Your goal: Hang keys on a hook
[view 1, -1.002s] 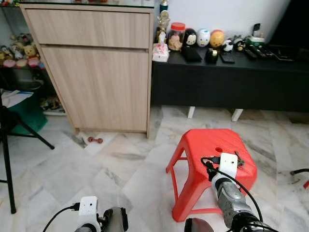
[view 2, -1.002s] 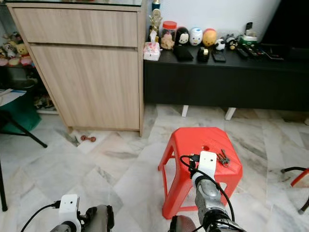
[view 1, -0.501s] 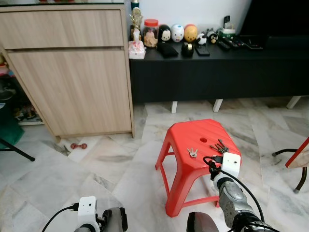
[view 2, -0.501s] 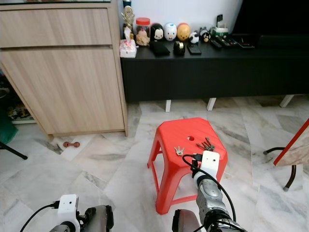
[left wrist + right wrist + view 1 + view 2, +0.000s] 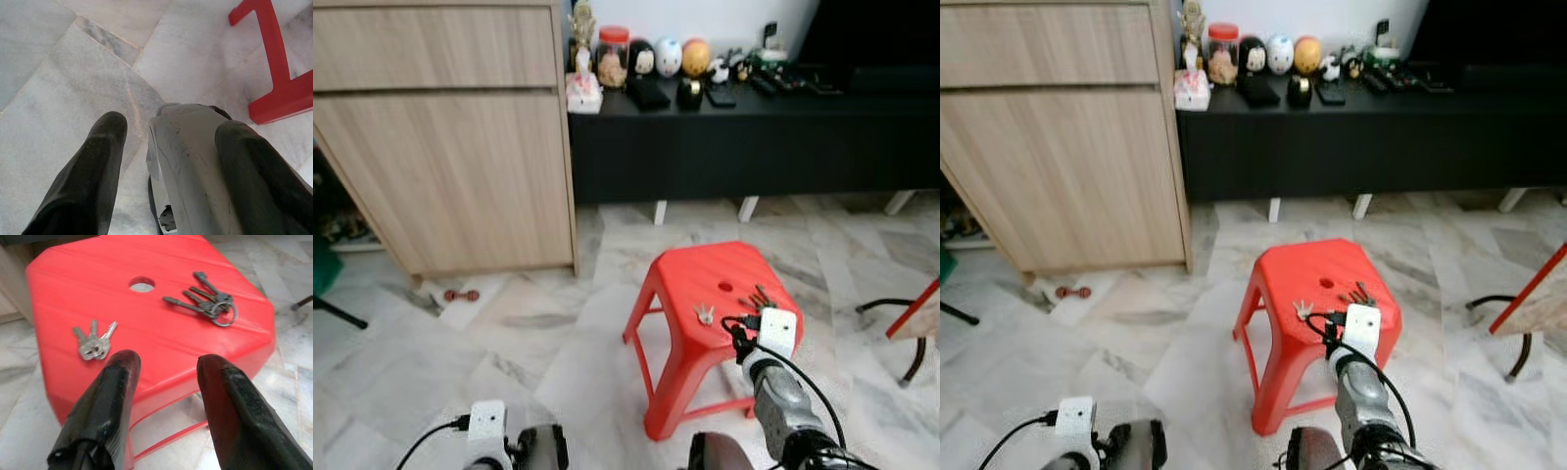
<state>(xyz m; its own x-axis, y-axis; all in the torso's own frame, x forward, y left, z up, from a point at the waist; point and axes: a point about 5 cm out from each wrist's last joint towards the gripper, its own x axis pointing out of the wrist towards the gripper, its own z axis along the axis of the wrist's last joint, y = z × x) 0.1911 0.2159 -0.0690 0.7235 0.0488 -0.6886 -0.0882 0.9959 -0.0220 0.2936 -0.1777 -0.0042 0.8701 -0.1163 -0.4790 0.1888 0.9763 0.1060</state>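
Note:
A red plastic stool (image 5: 690, 279) stands on the marble floor in front of me. Two key bunches lie on its seat: a small silver bunch (image 5: 93, 343) and a darker bunch on a ring (image 5: 211, 304), either side of the seat's hole. My right gripper (image 5: 168, 361) hovers open at the stool's near edge, short of both bunches, with nothing between its fingers. Its wrist with the white camera block (image 5: 776, 329) shows over the stool's near right corner. My left gripper (image 5: 171, 128) hangs open low over the floor beside a stool leg (image 5: 274, 54).
A light wooden cabinet (image 5: 460, 147) stands at the left. A low black bench (image 5: 773, 147) along the wall carries a jar, figurines and remotes. A small red dumbbell toy (image 5: 461, 295) lies by the cabinet. A chair's leg and red edge (image 5: 911, 323) are at the right.
The camera has swung right and tilted, so the stool sits more central. Both key bunches, partly hidden a second ago, now show. My right arm stays at the stool's near edge.

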